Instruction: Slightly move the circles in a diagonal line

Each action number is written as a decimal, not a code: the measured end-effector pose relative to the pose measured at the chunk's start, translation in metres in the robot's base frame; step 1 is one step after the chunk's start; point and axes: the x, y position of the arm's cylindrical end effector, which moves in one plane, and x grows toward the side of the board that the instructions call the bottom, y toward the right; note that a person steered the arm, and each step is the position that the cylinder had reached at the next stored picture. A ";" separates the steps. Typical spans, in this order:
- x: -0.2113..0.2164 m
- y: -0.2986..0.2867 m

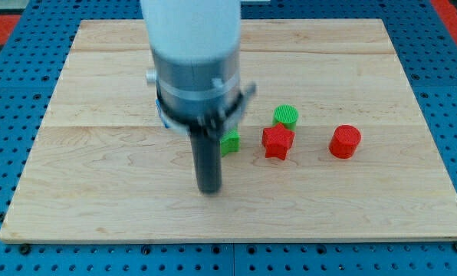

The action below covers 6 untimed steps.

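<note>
Upright rod, my tip (209, 188) below-left of green block (230, 142)

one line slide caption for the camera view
My tip rests left of a green block, red block, green cylinder and red cylinder.

A robotics lab bench: wooden board (366, 61) on blue perforated table (14, 77) (regular hole grid).

One camera only — it looks down at a slant from the desk's (98, 207) near edge. The arm (192, 46) looms close, blurred — it hides part of the desk.
</note>
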 end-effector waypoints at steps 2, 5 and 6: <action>-0.045 0.254; -0.154 0.191; -0.153 0.123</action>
